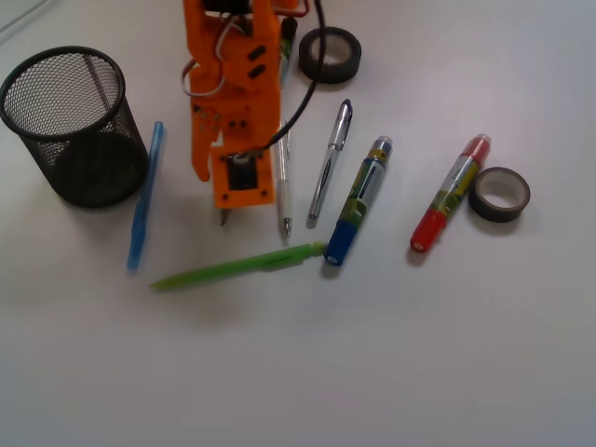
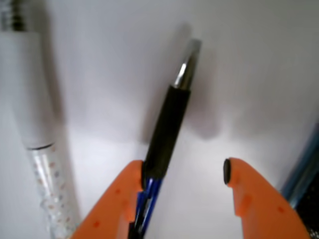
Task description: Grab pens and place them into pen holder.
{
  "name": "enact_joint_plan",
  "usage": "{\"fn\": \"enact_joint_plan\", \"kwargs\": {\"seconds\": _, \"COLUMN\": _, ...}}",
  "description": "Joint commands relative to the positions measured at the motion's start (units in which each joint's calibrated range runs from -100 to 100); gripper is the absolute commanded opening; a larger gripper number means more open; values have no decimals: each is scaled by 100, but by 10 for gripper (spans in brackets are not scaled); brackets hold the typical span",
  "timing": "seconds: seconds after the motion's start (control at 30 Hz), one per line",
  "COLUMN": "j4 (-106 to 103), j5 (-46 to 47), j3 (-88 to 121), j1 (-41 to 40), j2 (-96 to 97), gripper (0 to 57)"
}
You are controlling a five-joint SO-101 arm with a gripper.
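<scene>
Hand [image 2: 182, 181] spread—dark blue pen [image 2: 167, 134] against one finger (white pen [image 2: 35, 109] beside)—bare table [image 2: 249, 74] opposite.

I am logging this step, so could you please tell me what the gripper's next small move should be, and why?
Probably close the gripper. In the wrist view the dark blue pen lies against one orange finger, while the other finger stands apart from it, so nothing clamps it yet. The pen holder sits to the side, empty as far as I can see, awaiting the pen.
</scene>
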Motion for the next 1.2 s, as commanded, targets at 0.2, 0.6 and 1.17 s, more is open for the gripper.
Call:
{"fn": "enact_joint_plan", "kwargs": {"seconds": 0.2, "j4": -48, "j5": -132, "j3": -228, "j1": 226, "j2": 329, "gripper": 57}}
{"fn": "enact_joint_plan", "kwargs": {"seconds": 0.6, "j4": -127, "j5": -166, "j3": -446, "j1": -13, "j2": -1142, "gripper": 4}}
{"fn": "enact_joint_plan", "kwargs": {"seconds": 1.17, "j4": -5735, "j5": -679, "j3": 2544, "j1": 861, "j2": -5264, "gripper": 4}}
